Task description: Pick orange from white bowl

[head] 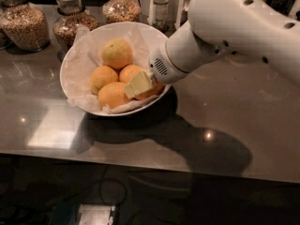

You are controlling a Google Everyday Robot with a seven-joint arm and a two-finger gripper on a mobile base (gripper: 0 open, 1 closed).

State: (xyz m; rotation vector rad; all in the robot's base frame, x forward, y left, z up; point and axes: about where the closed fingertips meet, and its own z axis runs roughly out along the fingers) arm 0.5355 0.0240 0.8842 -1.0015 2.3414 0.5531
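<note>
Your gripper [138, 85] is in the bowl [74, 62] near the counter's [234, 121] back-left corner, on the orange [131, 72]; can't tell its grip.

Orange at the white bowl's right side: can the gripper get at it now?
Probably yes: the gripper is down inside the white bowl, right against that orange, with nothing between them.
</note>
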